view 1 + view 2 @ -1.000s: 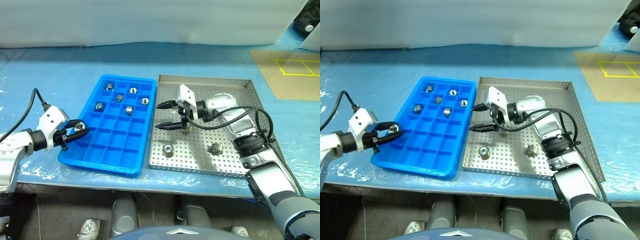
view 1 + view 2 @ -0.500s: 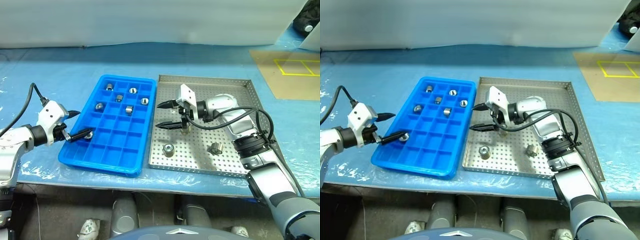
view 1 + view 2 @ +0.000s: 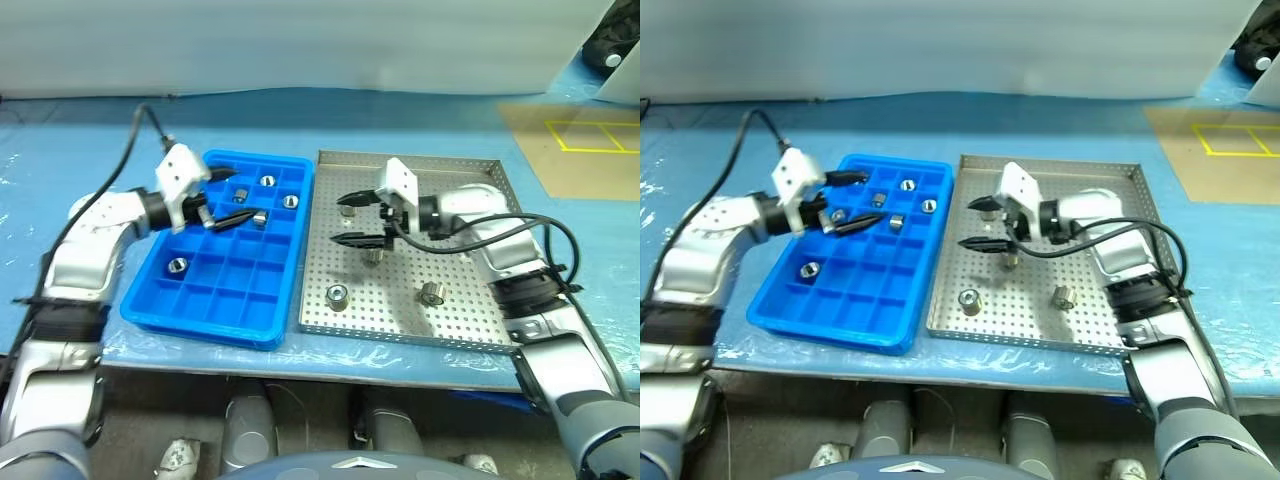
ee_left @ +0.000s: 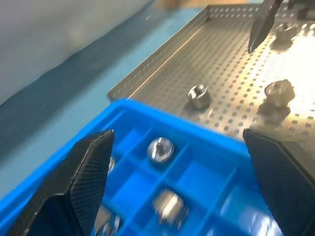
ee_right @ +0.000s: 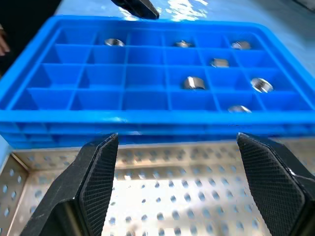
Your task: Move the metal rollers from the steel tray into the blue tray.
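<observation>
Blue tray (image 3: 150, 300) and steel tray (image 3: 505, 250) lie side by side on a blue-covered table (image 3: 100, 140), the blue one at 9 o'clock of the steel one, their long edges almost touching.

The left arm reaches in from 7 o'clock, elbow bent, forearm running toward 3 o'clock. Its left gripper (image 3: 222, 199) hangs over the far rows of the blue tray with fingers spread wide and nothing between them. Rollers sit in single cells around it: one (image 3: 267, 181) and another (image 3: 290, 201) at 2 to 3 o'clock of the tips, one (image 3: 259, 219) just beside the lower fingertip, and one (image 3: 177, 265) alone at 7 o'clock, near the tray's left wall. Others lie partly hidden behind the fingers.

The right arm comes from 5 o'clock and bends so the forearm points toward 9 o'clock. Its right gripper (image 3: 350, 219) hovers over the steel tray's far left part, jaws wide apart and empty. One roller (image 3: 373, 254) lies just at 5 o'clock of the lower fingertip; I cannot tell if they touch. Another (image 3: 338, 295) lies at 6 o'clock, well apart, standing on end with its hole facing up. A third (image 3: 432, 293) lies at 4 o'clock, tipped on its side, axis roughly level.

In the left wrist view, three rollers show on the steel floor, one of them (image 4: 199, 95) near the blue rim.
</observation>
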Tool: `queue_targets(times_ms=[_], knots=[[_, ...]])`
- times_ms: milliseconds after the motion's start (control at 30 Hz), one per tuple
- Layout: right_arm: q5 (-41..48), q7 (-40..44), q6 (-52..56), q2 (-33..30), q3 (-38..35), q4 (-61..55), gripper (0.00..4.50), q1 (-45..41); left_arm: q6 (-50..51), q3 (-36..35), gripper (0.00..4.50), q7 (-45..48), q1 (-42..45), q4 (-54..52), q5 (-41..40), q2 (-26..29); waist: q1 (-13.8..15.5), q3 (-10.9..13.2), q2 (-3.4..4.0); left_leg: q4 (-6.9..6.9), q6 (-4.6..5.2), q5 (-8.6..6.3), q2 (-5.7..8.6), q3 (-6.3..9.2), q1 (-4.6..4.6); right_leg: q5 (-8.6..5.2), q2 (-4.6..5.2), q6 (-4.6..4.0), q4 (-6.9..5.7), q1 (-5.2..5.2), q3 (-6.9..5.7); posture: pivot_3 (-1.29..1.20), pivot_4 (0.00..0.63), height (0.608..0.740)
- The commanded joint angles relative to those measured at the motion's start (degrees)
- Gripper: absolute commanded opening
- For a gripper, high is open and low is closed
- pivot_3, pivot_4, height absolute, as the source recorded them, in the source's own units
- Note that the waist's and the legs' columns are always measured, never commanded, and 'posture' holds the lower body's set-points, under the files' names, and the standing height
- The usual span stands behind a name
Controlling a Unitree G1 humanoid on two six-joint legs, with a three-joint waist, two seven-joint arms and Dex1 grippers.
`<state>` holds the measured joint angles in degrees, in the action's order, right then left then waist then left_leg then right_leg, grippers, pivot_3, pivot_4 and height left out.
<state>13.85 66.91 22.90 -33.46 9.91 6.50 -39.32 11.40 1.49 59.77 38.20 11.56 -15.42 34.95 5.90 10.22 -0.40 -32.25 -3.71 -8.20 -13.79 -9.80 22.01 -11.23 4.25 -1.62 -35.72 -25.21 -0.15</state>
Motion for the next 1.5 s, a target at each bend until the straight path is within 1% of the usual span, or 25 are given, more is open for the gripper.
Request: queue_targets(times_ms=[33, 100, 200, 267, 333, 433, 600, 733, 867, 1067, 1200, 1333, 1500], knots=[[1.46, -2.03, 2.11, -2.24, -3.40, -4.92, 3.96, 3.42, -4.64, 3.11, 4.41, 2.48, 5.21, 6.75, 1.89, -3.38, -0.53, 0.00, 0.00, 0.00, 0.00, 0.00, 0.01, 0.00, 0.02, 0.00, 0.00, 0.00, 0.02, 0.00, 0.00, -0.15, 0.150, 0.740], [1.51, -3.82, 3.14, -2.20, -3.77, -6.75, 3.96, 6.19, -7.02, 4.67, 4.41, 3.89, 7.27, 10.84, 3.09, -5.46, -1.03, -0.01, -0.01, 0.02, 0.01, 0.00, 0.02, -0.01, 0.04, 0.00, -0.04, 0.00, 0.08, -0.01, 0.04, -0.18, 0.150, 0.740], [0.99, -5.69, 3.47, -1.74, -3.23, -9.65, 3.96, 8.81, -8.26, 4.94, 4.41, 5.35, 8.44, 12.96, 3.10, -6.92, -2.47, 0.00, -0.01, 0.03, 0.03, -0.01, 0.02, -0.02, 0.08, 0.00, -0.06, 0.01, 0.11, -0.08, 0.09, -0.20, 0.150, 0.740], [2.77, -6.31, 5.69, -1.51, -4.24, -11.80, 3.96, 9.31, -9.44, 5.11, 4.41, 5.25, 9.28, 14.92, 3.88, -7.69, -3.29, 0.00, -0.01, 0.04, 0.03, -0.01, 0.02, -0.03, 0.08, 0.00, -0.06, 0.01, 0.09, -0.11, 0.08, -0.20, 0.150, 0.740], [2.75, -7.08, 5.77, -2.01, -5.07, -11.74, 3.96, 9.32, -12.66, 6.16, 4.41, 3.71, 10.87, 20.21, 6.60, -9.12, -3.60, 0.00, -0.01, 0.03, 0.03, -0.01, 0.01, -0.03, 0.04, 0.00, -0.06, 0.01, 0.06, -0.10, 0.09, -0.22, 0.150, 0.740], [3.09, -8.35, 6.46, -2.79, -6.03, -12.58, 3.96, 9.59, -16.93, 7.30, 4.41, 1.22, 14.76, 29.75, 9.74, -13.13, -3.39, -0.01, 0.00, -0.07, 0.22, -0.12, 0.04, -0.03, -0.05, 0.04, -0.04, 0.07, 0.07, 0.08, 0.11, -0.25, 0.150, 0.740], [4.05, -9.99, 8.28, -3.99, -7.27, -16.68, 3.96, 12.75, -19.13, 8.09, 4.41, 4.86, 18.67, 34.09, 9.78, -18.28, -3.30, 0.00, -0.01, -0.25, 0.46, -0.26, 0.16, -0.03, 0.12, 0.09, 0.02, 0.14, 0.29, 0.17, 0.18, -0.29, 0.150, 0.740], [5.36, -11.84, 10.31, -5.28, -9.59, -20.12, 3.96, 15.46, -20.77, 10.08, 4.41, 9.64, 19.14, 36.14, 10.79, -20.70, -3.59, -0.01, 0.01, -0.16, 0.53, -0.31, 0.15, -0.04, 0.12, 0.09, 0.00, 0.14, 0.40, 0.16, 0.20, -0.36, 0.150, 0.740], [6.32, -13.95, 12.20, -6.34, -11.59, -23.84, 3.96, 18.91, -21.54, 11.58, 4.41, 12.52, 19.72, 38.52, 11.68, -23.75, -3.83, -0.01, 0.00, -0.12, 0.60, -0.34, 0.14, -0.13, 0.05, 0.09, -0.01, 0.14, 0.50, 0.17, 0.25, -0.41, 0.150, 0.740], [7.43, -16.68, 14.33, -7.45, -14.29, -28.57, 3.96, 23.81, -22.97, 12.69, 4.41, 13.09, 22.50, 45.37, 14.21, -27.88, -4.81, -0.01, 0.00, -0.15, 0.61, -0.35, 0.15, -0.16, 0.04, 0.11, 0.00, 0.18, 0.55, 0.22, 0.26, -0.47, 0.150, 0.740], [7.96, -18.39, 15.18, -7.68, -14.66, -30.36, 3.96, 25.12, -25.04, 12.75, 4.41, 12.28, 23.75, 49.54, 16.44, -28.65, -5.66, -0.02, 0.01, -0.15, 0.75, -0.43, 0.21, -0.18, 0.05, 0.21, 0.00, 0.34, 0.91, 0.36, 0.29, -0.49, 0.150, 0.740], [7.89, -19.38, 15.18, -7.92, -14.98, -31.02, 3.96, 26.28, -24.13, 12.63, 4.41, 9.41, 25.60, 54.24, 18.61, -29.74, -6.51, -0.02, 0.01, -0.10, 0.78, -0.46, 0.21, -0.20, 0.05, 0.22, -0.01, 0.36, 0.97, 0.36, 0.30, -0.50, 0.150, 0.740], [7.71, -20.12, 14.69, -8.06, -14.97, -30.82, 3.96, 26.72, -24.20, 13.37, 4.41, 6.65, 26.10, 57.29, 21.84, -30.05, -6.73, -0.01, 0.01, -0.12, 0.82, -0.48, 0.25, -0.20, 0.07, 0.22, 0.00, 0.36, 1.01, 0.36, 0.30, -0.51, 0.150, 0.740]])
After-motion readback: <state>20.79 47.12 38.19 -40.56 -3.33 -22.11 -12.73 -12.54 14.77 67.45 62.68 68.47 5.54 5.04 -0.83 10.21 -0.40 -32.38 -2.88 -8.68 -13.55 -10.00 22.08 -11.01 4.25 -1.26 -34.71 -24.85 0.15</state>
